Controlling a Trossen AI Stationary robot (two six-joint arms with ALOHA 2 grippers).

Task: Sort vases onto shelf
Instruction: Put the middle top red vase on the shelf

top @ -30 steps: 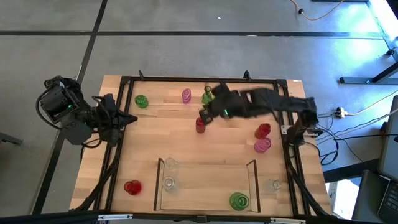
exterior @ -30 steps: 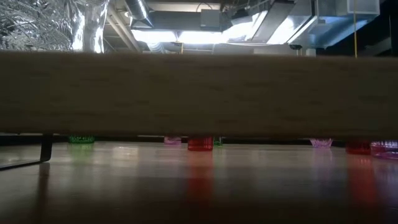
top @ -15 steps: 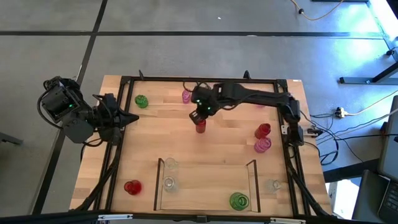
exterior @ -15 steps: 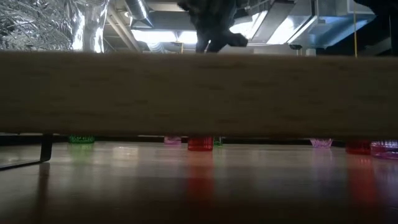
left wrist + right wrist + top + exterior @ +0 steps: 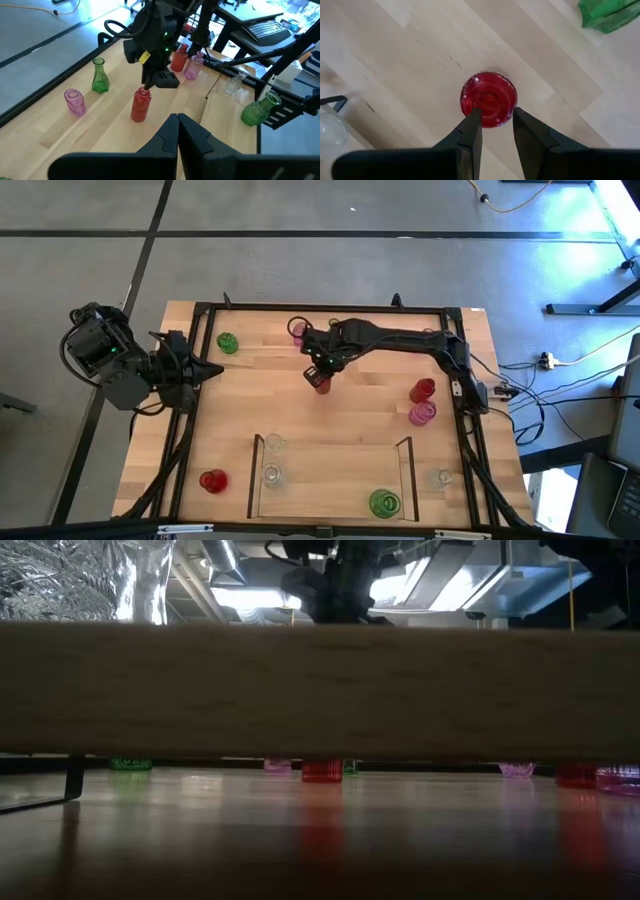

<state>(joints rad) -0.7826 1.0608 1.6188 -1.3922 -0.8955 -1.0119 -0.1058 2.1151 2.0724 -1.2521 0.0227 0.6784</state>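
From above, I see my right gripper (image 5: 318, 370) reached across the wooden worktop to the narrow-necked red vase (image 5: 321, 383) standing near the middle, toward the far edge. A pink vase (image 5: 298, 330) shows partly beside the arm; a green one (image 5: 227, 342) sits near the far left corner. The shelf (image 5: 333, 444), thin dark metal on a light wood floor, lies at the near edge with clear vases (image 5: 272, 459) inside its left end and a ribbed green vase (image 5: 384, 502) at its right. My left gripper (image 5: 205, 370) waits at the left edge.

At table height, a wooden board (image 5: 320, 690) hides nearly everything; only the vases' bases peek beneath.

My left wrist camera shows the left fingers (image 5: 167, 137) pressed together, holding nothing.

Looking down past the right fingers (image 5: 472, 130), they are parted, flanking the red vase's round ribbed rim; whether they touch the glass I cannot tell.
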